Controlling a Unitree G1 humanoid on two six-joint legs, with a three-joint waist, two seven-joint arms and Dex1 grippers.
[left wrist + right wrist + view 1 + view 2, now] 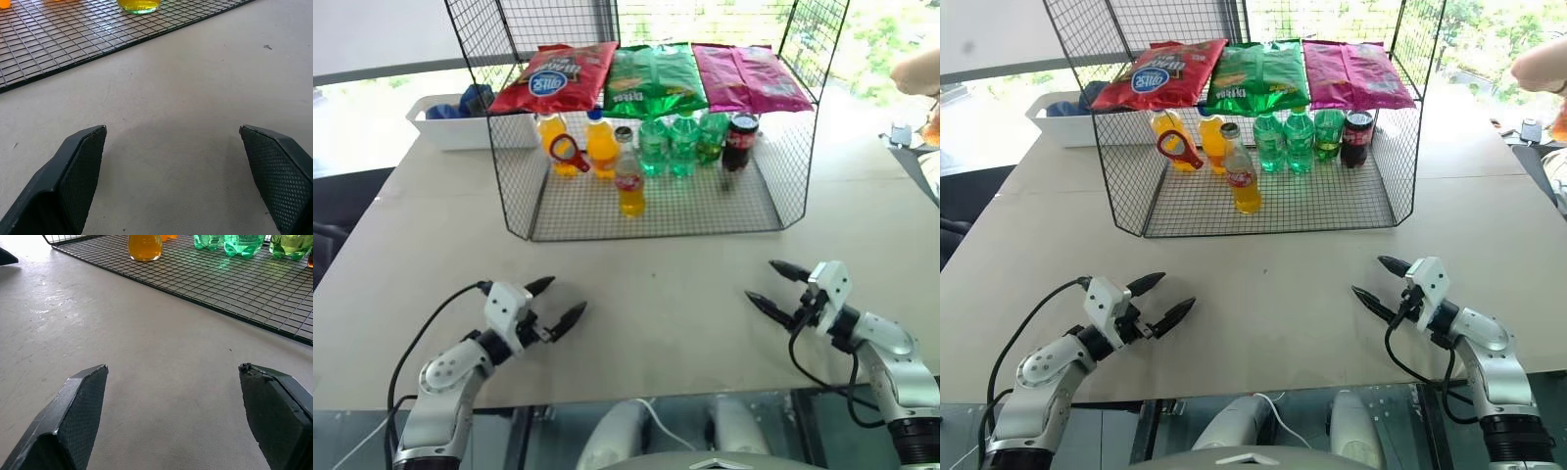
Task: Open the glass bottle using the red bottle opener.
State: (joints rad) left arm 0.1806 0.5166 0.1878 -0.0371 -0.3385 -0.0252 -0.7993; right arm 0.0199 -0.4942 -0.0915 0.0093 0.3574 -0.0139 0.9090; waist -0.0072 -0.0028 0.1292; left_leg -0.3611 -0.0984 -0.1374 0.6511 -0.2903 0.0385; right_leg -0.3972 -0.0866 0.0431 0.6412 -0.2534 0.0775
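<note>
The glass bottle (628,182) stands upright on the floor of the wire rack (656,211), near its front, with orange-yellow drink, a red label band and a metal cap. Its base shows in the left wrist view (139,5) and the right wrist view (145,246). The red bottle opener (567,150) is to the bottle's left, ring head up, against an orange plastic bottle (554,137). My left gripper (566,296) is open over the bare table at the near left. My right gripper (760,280) is open at the near right. Both are well short of the rack and hold nothing.
Snack bags (651,76) lie on top of the rack. Inside stand a second orange plastic bottle (601,145), green bottles (668,145) and a dark cola bottle (738,139). A white bin (460,127) sits at the back left. A person's hand (915,70) shows at the far right.
</note>
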